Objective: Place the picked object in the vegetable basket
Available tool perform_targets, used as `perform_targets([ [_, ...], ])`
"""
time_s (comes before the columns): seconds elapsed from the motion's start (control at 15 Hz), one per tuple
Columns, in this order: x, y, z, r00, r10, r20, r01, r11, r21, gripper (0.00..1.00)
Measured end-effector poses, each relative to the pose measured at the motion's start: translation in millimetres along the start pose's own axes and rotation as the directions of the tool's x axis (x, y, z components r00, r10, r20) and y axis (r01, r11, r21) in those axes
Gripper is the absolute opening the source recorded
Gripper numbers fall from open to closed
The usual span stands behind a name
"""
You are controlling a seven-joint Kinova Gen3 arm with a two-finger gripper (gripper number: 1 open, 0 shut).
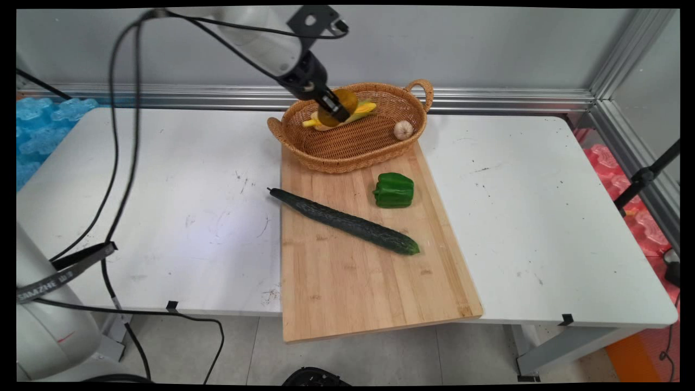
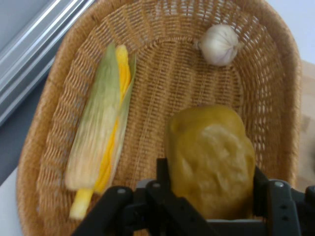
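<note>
Two vegetables lie on the wooden cutting board (image 1: 358,271), which serves here as the landmark: it sits lengthwise on the white table (image 1: 543,217), its near end overhanging the table's front edge. Farthest left is the long dark cucumber (image 1: 345,221), lying slantwise with its stem tip poking just past the board's left edge and its blunt end near the board's middle. To the right of the cucumber and apart from it, toward the board's far end, sits the green bell pepper (image 1: 393,190).

On the board's far end rests the wicker basket (image 1: 380,149), partly reaching beyond it toward the wall. Above the basket's left part hangs the gripper (image 1: 335,109), its fingers clenched on a yellowish-brown potato (image 2: 211,157), which is held above the basket's floor. Beneath and beside it, along the basket's far side, lies an ear of corn (image 2: 101,142) in its pale green husk. At the basket's right end, well apart from the corn, rests a white garlic bulb (image 2: 220,44).
</note>
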Motion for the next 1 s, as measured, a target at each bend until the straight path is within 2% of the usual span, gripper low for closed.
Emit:
perform_targets([
  [0.6,31,-16,92,1.0,0.004,0.031,-0.003,0.999,-0.037,0.0],
  [1.0,39,-25,132,0.999,0.011,0.052,-0.008,0.998,-0.06,0.0],
])
